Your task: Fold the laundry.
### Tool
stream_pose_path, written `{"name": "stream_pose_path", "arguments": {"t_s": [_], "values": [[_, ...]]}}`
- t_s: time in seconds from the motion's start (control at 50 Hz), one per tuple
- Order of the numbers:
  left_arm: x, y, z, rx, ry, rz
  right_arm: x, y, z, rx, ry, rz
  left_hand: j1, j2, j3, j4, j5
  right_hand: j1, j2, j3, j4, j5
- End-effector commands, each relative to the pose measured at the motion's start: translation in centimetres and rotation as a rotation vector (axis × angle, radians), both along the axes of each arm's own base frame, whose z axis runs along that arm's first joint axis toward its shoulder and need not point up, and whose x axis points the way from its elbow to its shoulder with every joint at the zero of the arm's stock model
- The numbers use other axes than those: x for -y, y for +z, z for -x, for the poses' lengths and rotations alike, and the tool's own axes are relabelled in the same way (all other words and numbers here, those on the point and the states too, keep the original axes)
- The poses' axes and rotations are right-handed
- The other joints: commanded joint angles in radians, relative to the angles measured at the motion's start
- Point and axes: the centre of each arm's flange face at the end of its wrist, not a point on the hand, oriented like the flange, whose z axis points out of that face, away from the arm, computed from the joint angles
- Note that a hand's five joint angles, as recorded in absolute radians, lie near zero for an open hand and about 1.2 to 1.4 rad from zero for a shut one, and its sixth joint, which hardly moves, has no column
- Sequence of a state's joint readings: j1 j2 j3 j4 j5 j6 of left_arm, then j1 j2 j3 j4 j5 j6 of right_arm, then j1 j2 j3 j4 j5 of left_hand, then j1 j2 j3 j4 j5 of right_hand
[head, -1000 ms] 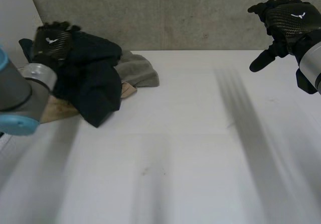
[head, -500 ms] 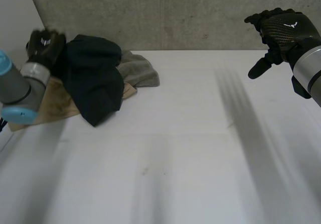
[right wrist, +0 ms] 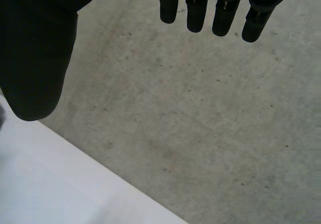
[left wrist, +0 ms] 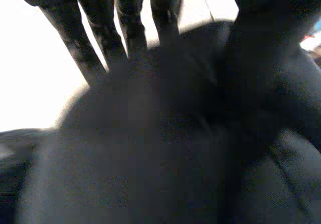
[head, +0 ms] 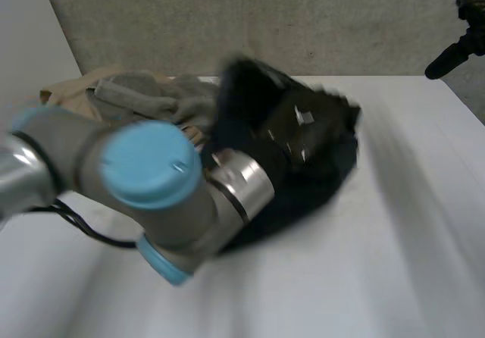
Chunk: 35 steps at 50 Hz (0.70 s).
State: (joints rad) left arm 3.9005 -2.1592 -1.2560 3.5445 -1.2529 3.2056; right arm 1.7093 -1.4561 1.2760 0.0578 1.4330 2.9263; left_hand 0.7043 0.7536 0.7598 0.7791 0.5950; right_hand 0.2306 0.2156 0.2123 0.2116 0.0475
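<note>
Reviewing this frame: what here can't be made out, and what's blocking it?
The left hand: in its wrist view the dark garment it pinches hides its fingertips; in the head view black hand and black cloth merge beyond the left arm.
The dark garment: bunched up, so its kind cannot be told.
The right hand: the head view's corner cuts most of it off.
The tan cloth: mostly covered by the grey cloth and the arm.

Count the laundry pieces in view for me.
3. A dark garment is gripped by the left hand over the middle of the table. A grey garment and a tan garment lie piled at its far left. Others may be hidden beneath.
</note>
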Motion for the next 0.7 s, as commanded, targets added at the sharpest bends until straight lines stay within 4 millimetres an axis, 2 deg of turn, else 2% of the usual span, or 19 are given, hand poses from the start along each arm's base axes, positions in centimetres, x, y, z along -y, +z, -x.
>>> {"name": "stream_pose_path", "arguments": {"t_s": [0.02, 0.04, 0.06, 0.14, 0.22, 0.26, 0.36, 0.42, 0.44, 0.48, 0.58, 0.7], "values": [[-1.2, -2.9, -0.1, 0.176, -0.009, 0.071, 0.3, 0.4, 0.6, -0.005, -0.015, 0.008, -0.511, -0.56, -0.567, -0.586, -0.576, -0.056, -0.041, -0.038, -0.037, -0.048], [-1.2, -2.3, -0.2, 0.171, -0.005, 0.088, 0.4, 0.4, 0.6, -0.009, -0.012, 0.006, -0.508, -0.558, -0.564, -0.583, -0.574, -0.056, -0.041, -0.038, -0.037, -0.048], [-1.4, -0.3, -0.6, 0.143, 0.004, 0.117, 0.4, 0.3, 0.6, -0.015, -0.008, 0.001, -0.508, -0.558, -0.564, -0.583, -0.574, -0.056, -0.041, -0.038, -0.037, -0.048], [-2.0, 3.6, -2.3, 0.078, 0.067, 0.144, 0.3, -0.5, 0.3, -0.083, 0.035, -0.03, -0.508, -0.558, -0.564, -0.583, -0.574, -0.056, -0.041, -0.038, -0.037, -0.048], [-2.4, 5.7, -4.5, 0.055, 0.158, 0.147, -0.1, -2.0, -0.5, -0.175, 0.118, -0.077, -0.494, -0.543, -0.549, -0.569, -0.559, -0.056, -0.041, -0.038, -0.037, -0.048], [-2.7, 5.8, -5.4, 0.058, 0.2, 0.136, -0.4, -2.5, -0.8, -0.205, 0.145, -0.092, -0.482, -0.531, -0.538, -0.557, -0.547, -0.056, -0.041, -0.038, -0.037, -0.048], [-3.2, 3.9, -8.2, 0.145, 0.357, 0.059, -2.8, -6.0, -1.6, -0.323, 0.289, -0.228, -0.47, -0.52, -0.526, -0.545, -0.535, -0.043, -0.028, -0.025, -0.024, -0.035], [-3.1, 1.4, -10.2, 0.252, 0.47, -0.015, -4.2, -7.6, -1.8, -0.39, 0.35, -0.27, -0.47, -0.52, -0.526, -0.545, -0.535, 0.054, 0.069, 0.072, 0.073, 0.062], [-3.1, 0.8, -10.8, 0.278, 0.494, -0.037, -5.1, -8.9, -2.0, -0.443, 0.401, -0.289, -0.467, -0.517, -0.523, -0.542, -0.533, 0.103, 0.118, 0.122, 0.122, 0.112], [-3.0, -0.9, -12.1, 0.356, 0.545, -0.088, -6.3, -10.3, -2.2, -0.502, 0.452, -0.298, -0.441, -0.49, -0.496, -0.516, -0.506, 0.13, 0.145, 0.149, 0.149, 0.139], [-3.8, -3.4, -12.8, 0.453, 0.521, -0.155, -10.1, -13.0, -3.5, -0.631, 0.622, -0.259, -0.379, -0.429, -0.435, -0.454, -0.445, 0.151, 0.166, 0.169, 0.17, 0.159], [-4.3, -6.2, -11.7, 0.504, 0.409, -0.216, -11.6, -15.0, -4.7, -0.675, 0.68, -0.182, -0.37, -0.42, -0.426, -0.445, -0.436, 0.233, 0.248, 0.251, 0.252, 0.241]]}}
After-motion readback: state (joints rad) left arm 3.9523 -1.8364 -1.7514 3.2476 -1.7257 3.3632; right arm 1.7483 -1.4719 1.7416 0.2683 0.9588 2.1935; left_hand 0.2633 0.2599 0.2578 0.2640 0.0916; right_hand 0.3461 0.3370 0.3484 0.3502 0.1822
